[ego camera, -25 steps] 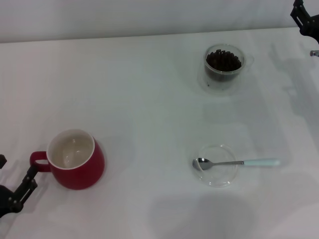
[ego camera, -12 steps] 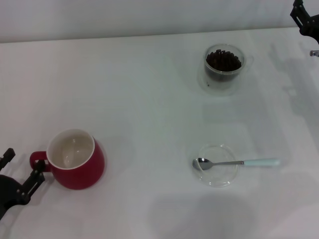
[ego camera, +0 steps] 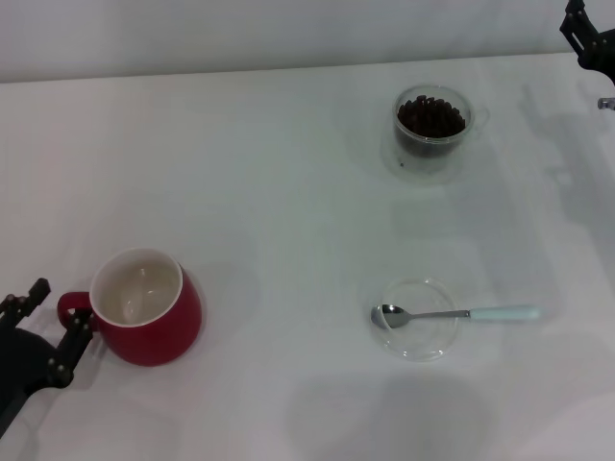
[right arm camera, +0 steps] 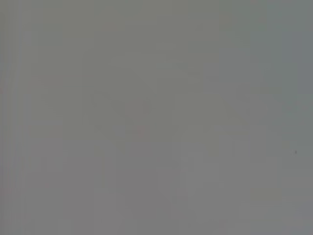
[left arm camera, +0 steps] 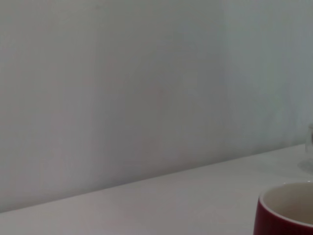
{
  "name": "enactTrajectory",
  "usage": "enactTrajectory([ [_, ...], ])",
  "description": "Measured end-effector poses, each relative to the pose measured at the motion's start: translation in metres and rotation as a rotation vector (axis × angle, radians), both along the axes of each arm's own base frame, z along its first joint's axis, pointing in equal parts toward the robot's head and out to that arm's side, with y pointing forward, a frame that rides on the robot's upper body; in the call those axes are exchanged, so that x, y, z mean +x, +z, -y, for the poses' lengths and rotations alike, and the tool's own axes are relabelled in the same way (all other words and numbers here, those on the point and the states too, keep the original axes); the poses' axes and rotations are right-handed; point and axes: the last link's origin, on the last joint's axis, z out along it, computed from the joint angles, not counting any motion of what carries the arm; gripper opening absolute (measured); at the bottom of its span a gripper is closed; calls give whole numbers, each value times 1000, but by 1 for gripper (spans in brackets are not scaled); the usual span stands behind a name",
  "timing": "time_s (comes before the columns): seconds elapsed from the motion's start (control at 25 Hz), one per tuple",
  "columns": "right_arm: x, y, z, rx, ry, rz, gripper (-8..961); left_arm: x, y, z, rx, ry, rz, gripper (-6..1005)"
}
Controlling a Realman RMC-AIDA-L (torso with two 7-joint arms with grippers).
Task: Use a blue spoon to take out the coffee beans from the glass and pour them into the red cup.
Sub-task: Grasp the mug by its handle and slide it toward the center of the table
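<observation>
Here, left gripper (ego camera: pixel 46 324) fingers spread, straddling red cup (ego camera: pixel 149 320) handle, not clamped.

Head view high over table (ego camera: pixel 288 192), left wrist low, sharing red cup (ego camera: pixel 146 320)

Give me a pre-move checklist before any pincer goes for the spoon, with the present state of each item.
1. Blue spoon free to grasp, bowl resting on the clear saucer: ok.
2. Glass upright, coffee beans inside: ok.
3. Red cup upright, inside empty: ok.
4. Left pincer open at the cup's handle, touching it or not: cannot tell.
5. Right pincer near the spoon: not ok, it sits at the far right edge.
</observation>
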Motion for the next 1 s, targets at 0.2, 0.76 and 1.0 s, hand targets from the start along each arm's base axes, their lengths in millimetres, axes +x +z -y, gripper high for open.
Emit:
enactTrajectory([
  [0.2,0,0,0,0,-1,0,873,1,-1,-1,1,-5,-4,466],
  [0.76,1,0,1,0,-1,0,873,1,-2,-1,-1,-2,-9,246],
  [1.0,1,0,1,1,-1,0,873,4,-4,-2,0,-9,-8,220],
])
